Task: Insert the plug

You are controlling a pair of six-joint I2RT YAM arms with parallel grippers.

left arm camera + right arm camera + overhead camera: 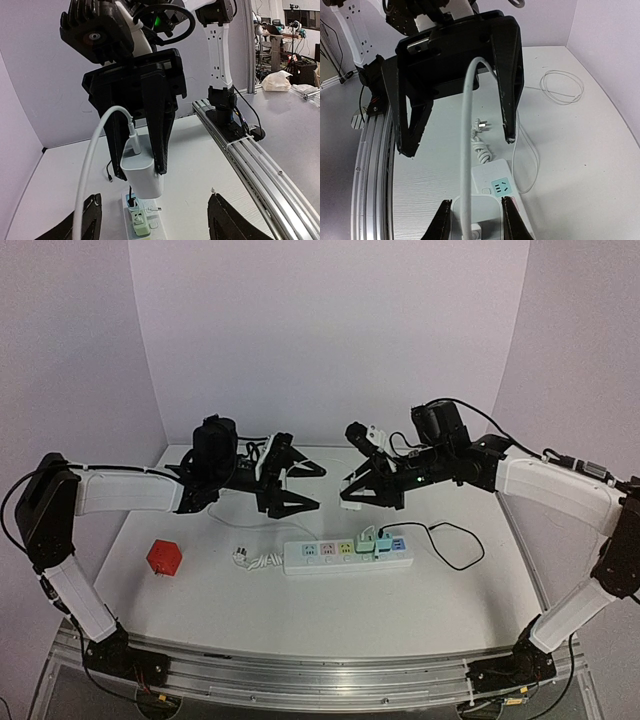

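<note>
White table [200, 610], power strip [330, 558] below | right hand [140, 171] grips white plug [143, 181] | left hand [457, 145] open, facing it, apart

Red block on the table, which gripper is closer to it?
Left. The left gripper hangs open behind and right of the red block; the right gripper is farther right, over the power strip, gripping the white charger.

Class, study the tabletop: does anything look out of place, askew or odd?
The strip has its own plug lying loose beside the bundled cord, connected to nothing, so it looks unpowered. A red cube sits apart at the left. Nothing looks spilled or damaged.
</note>
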